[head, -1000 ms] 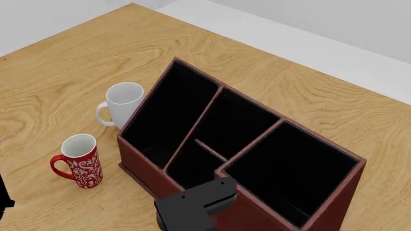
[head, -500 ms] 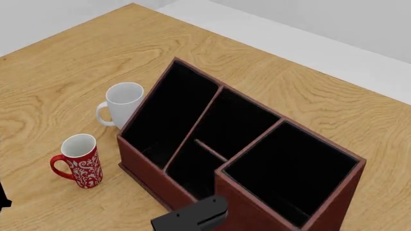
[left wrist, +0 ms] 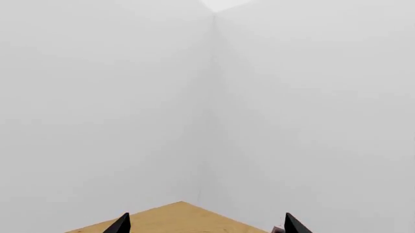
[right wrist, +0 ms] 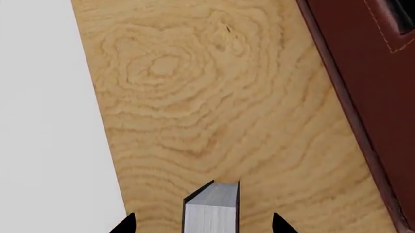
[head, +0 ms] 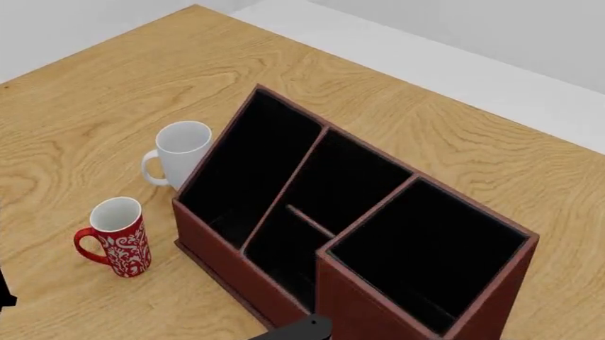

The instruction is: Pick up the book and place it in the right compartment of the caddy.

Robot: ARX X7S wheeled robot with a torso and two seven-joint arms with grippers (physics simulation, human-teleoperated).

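The black book [right wrist: 211,208] with white page edges stands on the table between my right gripper's [right wrist: 202,224] two fingertips, with a gap on each side, so the gripper is open around it. The caddy's reddish-brown wall [right wrist: 370,97] runs alongside, a short way from the book. In the head view the caddy [head: 203,234] sits mid-table, with its right compartment [head: 426,248] empty and black-lined. The book is out of the head view, and only a black piece of my right arm [head: 300,330] shows at the bottom edge. My left gripper [left wrist: 205,225] is open and empty, facing the white walls.
A white mug [head: 180,152] and a red patterned mug [head: 118,237] stand left of the caddy. The table's near edge [right wrist: 97,121] lies close beside the book. The table's far corner [left wrist: 181,206] shows in the left wrist view.
In the head view the black right arm has dropped down and back, from in front of the caddy's front wall to nearly out of the frame. The caddy and mugs have not moved.
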